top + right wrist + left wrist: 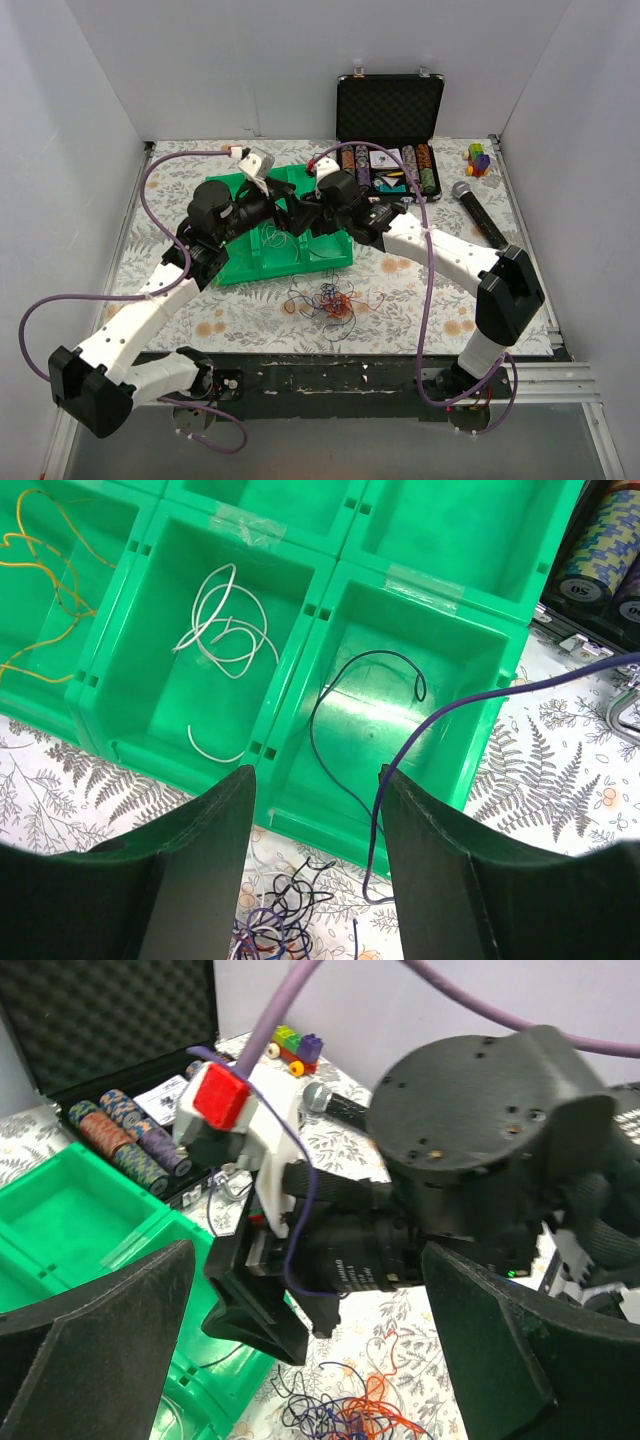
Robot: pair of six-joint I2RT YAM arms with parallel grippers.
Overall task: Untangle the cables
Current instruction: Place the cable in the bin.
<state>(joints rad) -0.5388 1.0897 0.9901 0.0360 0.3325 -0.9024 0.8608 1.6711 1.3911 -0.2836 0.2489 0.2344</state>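
- The table [400,290] wears a fern-and-flower patterned cloth, walled in by pale panels.
- The left arm [140,320] and the right arm [450,255] reach in from the near edge, and their wrists meet nose to nose above the green tray [240,262].
- The green tray sits mid-table and is split into square compartments.
- A black case [390,105] stands open behind the tray, with foam in its lid and rows of poker chips [425,170] in its base.
- The left gripper [307,1248] is released. Its two dark fingers are spread wide with nothing between them, and it faces the other wrist.
- The right gripper [318,775] is also released. Its fingers are parted over the tray's near edge and clamp nothing.
- A microphone [478,212] lies to the right of the case, and a small toy of coloured blocks [479,158] sits beyond it.
- The cables [325,300] lie mostly as a knotted clump of red, blue and dark strands on the cloth, just in front of the tray.
- Three wires lie apart in neighbouring compartments: a white wire [225,620], a yellow-orange wire [70,530] to its left, and a dark blue wire [312,725] to its right.
- One more violet-blue wire [520,685] is draped over the right wrist's camera mount. It brushes the inner edge of one finger and hangs down toward the clump.
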